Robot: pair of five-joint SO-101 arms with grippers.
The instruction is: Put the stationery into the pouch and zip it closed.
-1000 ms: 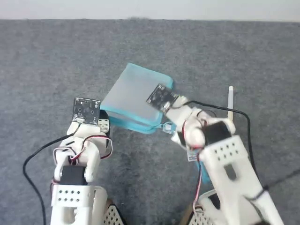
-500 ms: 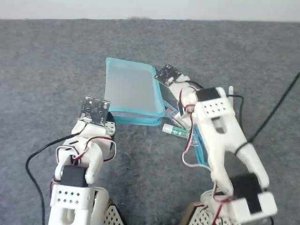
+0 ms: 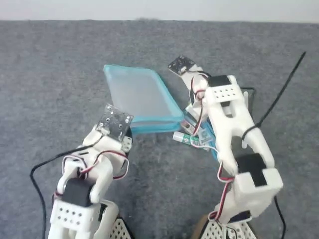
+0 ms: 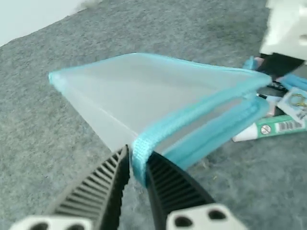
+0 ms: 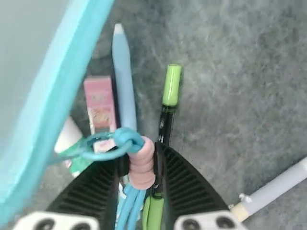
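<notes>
The pouch [image 3: 139, 94] is translucent with cyan trim and lies in the middle of the grey mat. My left gripper [image 4: 136, 160] is shut on the cyan edge at the pouch's [image 4: 144, 96] near corner. My right gripper [image 5: 142, 160] is shut on the pink zipper pull [image 5: 142, 167], which hangs on a cyan cord loop [image 5: 112, 143]. Past the pull lie a blue pen [image 5: 123, 81], a pink eraser [image 5: 100, 103] and a green-capped pen [image 5: 170, 91]. A white tube with a green label [image 3: 187, 139] lies beside the pouch's open side.
A white pen [image 5: 278, 189] lies apart on the mat to the right of the other stationery. The right arm [image 3: 229, 124] stretches over the stationery pile. Bare grey mat [image 3: 60, 64] surrounds the pouch to the left and far side.
The pouch has swung around, its near edge now toward the space between the arms. The right arm moved farther out and right with the pull; the white tube came into view. The left gripper shifted right.
</notes>
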